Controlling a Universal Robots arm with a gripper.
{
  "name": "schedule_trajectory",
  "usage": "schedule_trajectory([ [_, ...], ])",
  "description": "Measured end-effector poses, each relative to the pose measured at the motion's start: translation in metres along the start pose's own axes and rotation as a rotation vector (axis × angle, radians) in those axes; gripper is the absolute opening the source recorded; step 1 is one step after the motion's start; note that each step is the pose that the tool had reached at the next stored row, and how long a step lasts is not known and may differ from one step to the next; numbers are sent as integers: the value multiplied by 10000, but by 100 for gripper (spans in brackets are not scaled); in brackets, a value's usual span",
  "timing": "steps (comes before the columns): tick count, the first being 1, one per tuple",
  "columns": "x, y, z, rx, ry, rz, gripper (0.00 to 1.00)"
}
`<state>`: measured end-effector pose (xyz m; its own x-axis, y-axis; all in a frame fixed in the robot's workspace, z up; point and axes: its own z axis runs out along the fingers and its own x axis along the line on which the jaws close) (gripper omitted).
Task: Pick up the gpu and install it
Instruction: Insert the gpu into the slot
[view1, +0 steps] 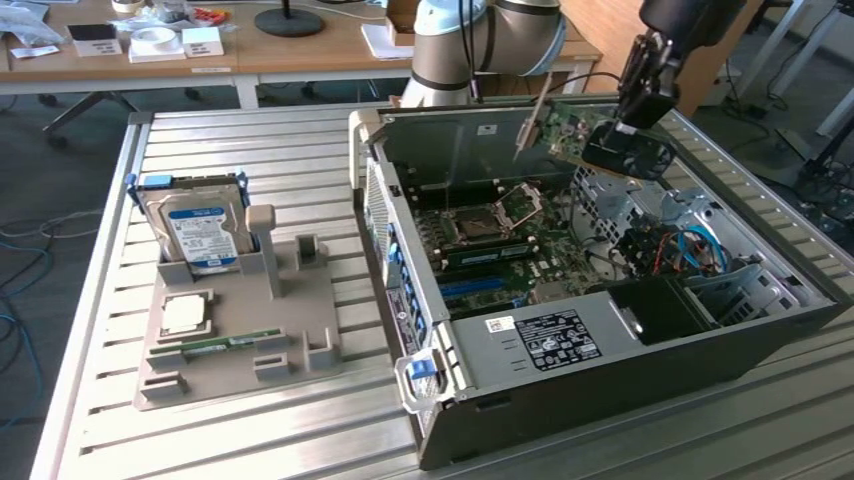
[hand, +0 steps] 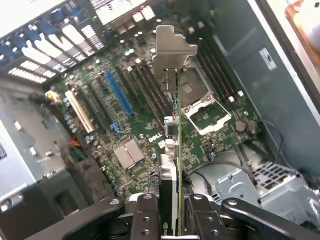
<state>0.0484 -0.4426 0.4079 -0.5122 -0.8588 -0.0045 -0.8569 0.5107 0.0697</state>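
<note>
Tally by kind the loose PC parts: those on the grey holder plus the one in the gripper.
gpu, in the gripper: 1
hard drive: 1
processor chip: 1
RAM stick: 1
Total: 4

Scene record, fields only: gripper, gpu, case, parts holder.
gripper: gripper shut on the gpu, above the open case
gpu: held in the air over the motherboard, not seated in any slot, metal bracket end pointing away from the gripper
case: computer case lying on its side, open side up
parts holder: grey holder on the exterior view's left, hard drive standing upright in it
</note>
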Motion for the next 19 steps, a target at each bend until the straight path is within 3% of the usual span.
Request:
schedule_trajectory([
  [19, 0, -2, 31, -16, 240, -3457, 27],
])
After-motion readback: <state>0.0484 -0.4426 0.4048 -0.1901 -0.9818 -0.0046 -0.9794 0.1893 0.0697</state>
